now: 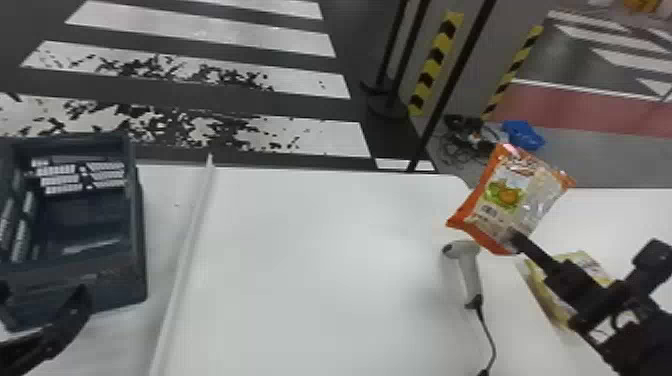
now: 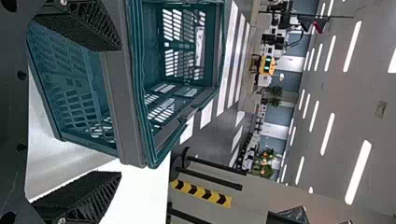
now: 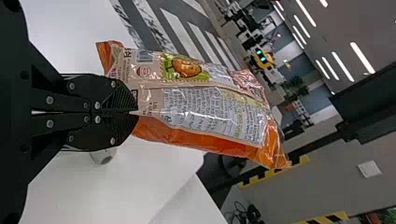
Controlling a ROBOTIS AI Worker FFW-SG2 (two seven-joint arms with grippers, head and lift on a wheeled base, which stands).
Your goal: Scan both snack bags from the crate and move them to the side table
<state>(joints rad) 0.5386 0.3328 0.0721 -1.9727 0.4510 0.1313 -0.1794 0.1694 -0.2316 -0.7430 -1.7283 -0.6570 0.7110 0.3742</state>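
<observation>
My right gripper (image 1: pixel 515 239) holds an orange snack bag (image 1: pixel 510 195) up above the right end of the table; in the right wrist view the gripper (image 3: pixel 135 112) is shut on one edge of the orange bag (image 3: pixel 201 107). A yellow-green snack bag (image 1: pixel 550 295) lies beneath the right arm, partly covered by it. The scanner (image 1: pixel 469 270) rests on the white table just left of that arm. At the far left the left gripper (image 1: pixel 42 305) is by the near side of the crate (image 1: pixel 137 225). In the left wrist view the left gripper (image 2: pixel 116 112) stands open beside the crate (image 2: pixel 130 84).
A raised white strip (image 1: pixel 187 250) crosses the table (image 1: pixel 310 260) right of the crate. The scanner's black cable (image 1: pixel 492 340) runs to the near edge. Black posts (image 1: pixel 445 95) stand on the floor behind the table.
</observation>
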